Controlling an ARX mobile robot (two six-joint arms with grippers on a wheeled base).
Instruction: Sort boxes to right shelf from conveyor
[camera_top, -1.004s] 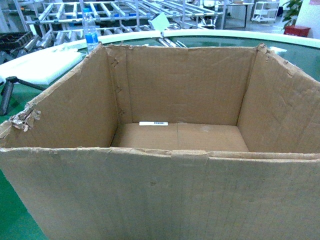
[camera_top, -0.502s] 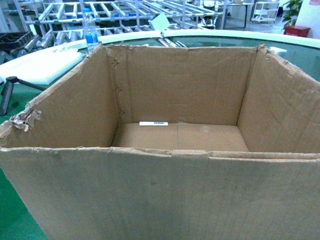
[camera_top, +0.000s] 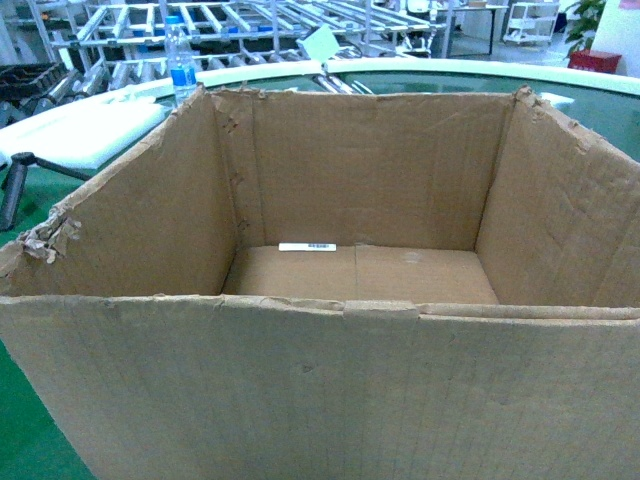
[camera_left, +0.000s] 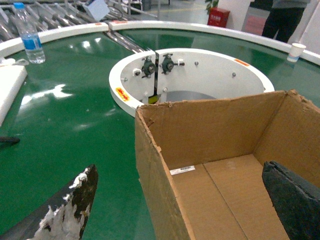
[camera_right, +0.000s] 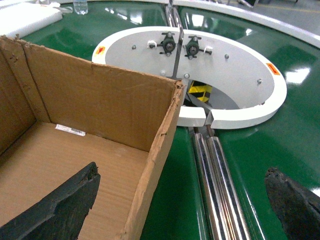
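Head view: the box (camera_top: 330, 300) is filling the frame, open top facing up, torn edges showing, a white sticker (camera_top: 306, 246) lying on its floor by the far wall. It is sitting on the green conveyor (camera_top: 25, 440), whose pale rim is curving behind it. A water bottle (camera_top: 181, 62) is standing beyond the box's left corner, and a silver roller rack (camera_top: 240, 25) is standing further back. No gripper is showing here.

Left wrist view: the left gripper (camera_left: 185, 200) is straddling the box's left wall, jaws spread wide, one worn finger (camera_left: 75, 202) hanging outside over the belt, the other finger (camera_left: 295, 197) inside the box. Neither is visibly touching the cardboard. The white hub ring (camera_left: 125, 85) is sitting just behind the box.

Right wrist view: the right gripper (camera_right: 182, 200) is straddling the right wall the same way, jaws wide, one finger (camera_right: 60, 205) inside, the other (camera_right: 295, 200) outside over the belt. Steel rails (camera_right: 217, 185) are running just beside the box.
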